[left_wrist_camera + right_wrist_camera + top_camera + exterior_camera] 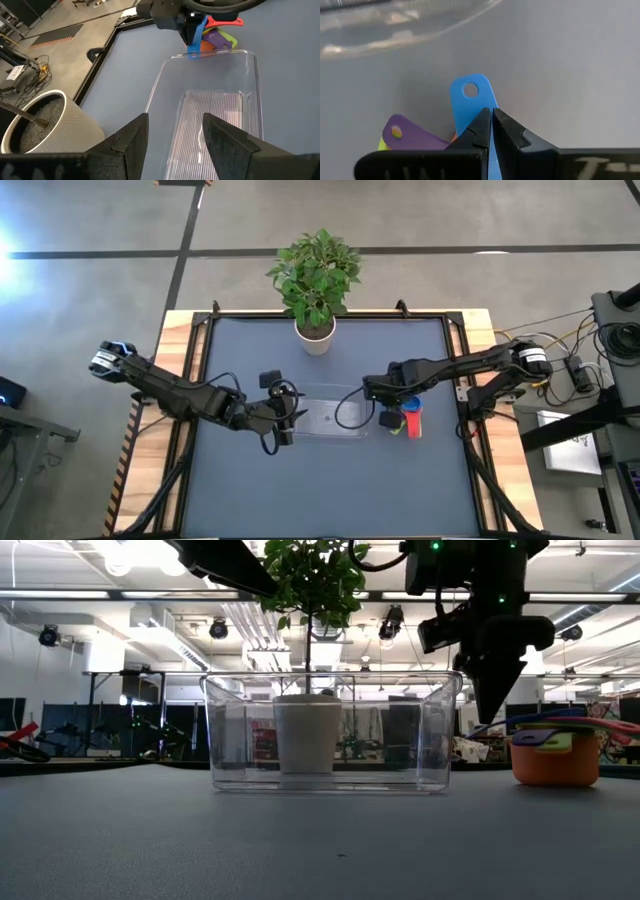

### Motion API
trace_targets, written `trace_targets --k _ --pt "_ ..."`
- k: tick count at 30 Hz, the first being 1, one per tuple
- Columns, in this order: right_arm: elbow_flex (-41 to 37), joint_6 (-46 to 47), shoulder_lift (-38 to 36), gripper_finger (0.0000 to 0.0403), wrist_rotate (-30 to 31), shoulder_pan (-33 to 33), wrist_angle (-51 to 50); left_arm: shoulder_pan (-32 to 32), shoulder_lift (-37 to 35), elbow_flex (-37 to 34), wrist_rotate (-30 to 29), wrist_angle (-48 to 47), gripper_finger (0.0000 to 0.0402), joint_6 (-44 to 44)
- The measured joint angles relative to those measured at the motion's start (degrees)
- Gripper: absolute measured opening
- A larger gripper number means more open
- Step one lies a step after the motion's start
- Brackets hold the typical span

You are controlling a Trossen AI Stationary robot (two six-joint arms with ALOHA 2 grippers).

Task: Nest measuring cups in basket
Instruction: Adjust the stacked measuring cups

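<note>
The measuring cups (405,422) sit nested in one stack on the table, just right of the clear basket (325,415). In the low view the orange cup (555,758) is outermost, with blue, purple, green and red handles fanned over it. My right gripper (491,112) is shut and points down over the blue handle (470,97), between stack and basket (240,730). The purple handle (402,132) lies beside it. My left gripper (175,135) is open, above the basket's left end (215,100), touching nothing. My right gripper comes from above with shut fingertips at the blue cup's handle (470,97), a little back from its holed free end. The handle lies flat beneath the tips, not between them. Whether the tips touch it, I cannot tell.
A white pot (315,338) with a leafy plant stands at the table's far edge, behind the basket. The left arm (200,395) reaches in from the left, the right arm (450,370) from the right. Dark bare table lies on the near side.
</note>
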Motion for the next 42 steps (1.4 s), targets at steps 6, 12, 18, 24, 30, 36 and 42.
trace_targets --k 6,12,18,24,30,36,42 --pt "0.13 -0.14 -0.42 0.0008 0.35 0.02 -0.21 0.0 0.0 0.0 0.01 -0.74 0.017 -0.22" --pt "0.72 -0.69 -0.3 0.0008 6.57 -0.45 3.3 0.0 0.0 0.0 0.02 -0.76 0.017 -0.22" --pt "0.62 -3.6 3.62 0.0008 5.89 -3.05 3.02 0.0 0.0 0.0 0.04 -0.74 0.017 -0.22" --pt "0.61 -6.43 6.34 0.0008 -0.06 -4.44 2.77 0.0 0.0 -0.27 0.07 -0.95 0.017 -0.22" --pt "0.72 -8.05 5.56 0.0008 -5.61 -4.31 2.23 0.0 0.0 -1.29 0.1 -1.02 0.017 -0.29" --pt "0.72 -6.56 3.22 0.0008 -7.92 -3.25 -0.11 0.0 0.0 -2.29 0.11 -0.8 0.017 -0.8" --pt "0.74 -4.0 1.99 0.0008 -10.68 -0.66 -2.13 -0.01 0.0 -2.63 0.11 -0.56 0.017 -1.05"
